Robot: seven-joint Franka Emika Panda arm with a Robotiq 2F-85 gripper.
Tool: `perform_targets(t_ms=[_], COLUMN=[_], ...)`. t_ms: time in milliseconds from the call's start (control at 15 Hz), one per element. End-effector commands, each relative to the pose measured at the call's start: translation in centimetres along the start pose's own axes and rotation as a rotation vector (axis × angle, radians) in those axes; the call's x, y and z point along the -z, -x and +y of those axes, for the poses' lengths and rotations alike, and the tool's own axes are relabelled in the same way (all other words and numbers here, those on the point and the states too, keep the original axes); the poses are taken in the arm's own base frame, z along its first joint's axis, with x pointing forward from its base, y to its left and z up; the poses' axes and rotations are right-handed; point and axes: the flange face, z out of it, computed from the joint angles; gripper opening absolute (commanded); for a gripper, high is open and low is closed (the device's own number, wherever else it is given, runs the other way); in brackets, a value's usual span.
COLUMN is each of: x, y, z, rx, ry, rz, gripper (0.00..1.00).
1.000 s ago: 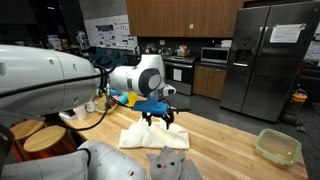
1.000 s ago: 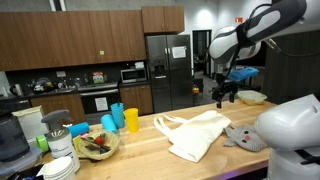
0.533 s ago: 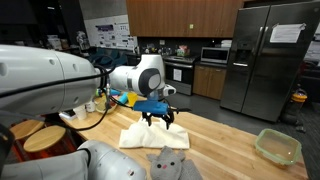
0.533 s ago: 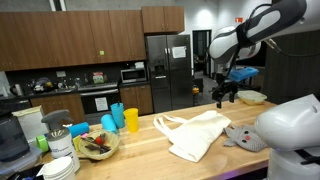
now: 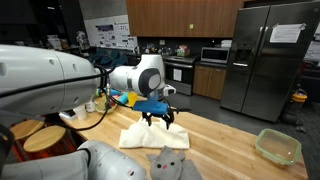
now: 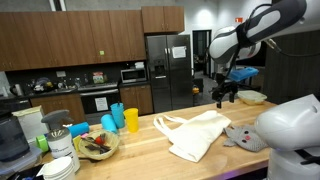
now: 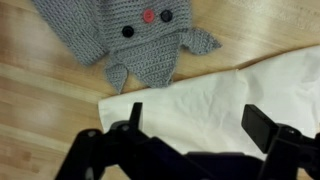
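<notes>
Hovering over the white cloth (image 5: pixel 148 139), the gripper (image 5: pixel 160 119) has its fingers spread wide, grasping nothing. A grey knitted toy (image 7: pixel 140 35) lies just beside the cloth.

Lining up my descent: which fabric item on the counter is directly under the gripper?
The plain cream cloth, seen between the fingers of the open gripper; the grey knitted toy with black eyes lies beside it.

Flat on the wooden countertop (image 7: pixel 40 110): cream cloth (image 7: pixel 225 100), slightly rumpled. The grey crocheted toy (image 7: pixel 135 30) lies face-up just beside the cloth's edge, with black button eyes and a red nose.
</notes>
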Motion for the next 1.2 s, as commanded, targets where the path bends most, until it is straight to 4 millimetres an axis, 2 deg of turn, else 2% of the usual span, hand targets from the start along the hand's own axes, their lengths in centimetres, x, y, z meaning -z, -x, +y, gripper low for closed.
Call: perform_targets(t_ms=[0,1000,1133], x=[0.06,0.06,-0.31], y=[-0.01,-0.01,-0.29], z=[0.0,0.0,-0.89], rx=[0.0,0.0,0.002], ry=[0.0,0.0,0.012], rz=[-0.001,-0.001,-0.018], gripper=[1.0,1.0,1.0])
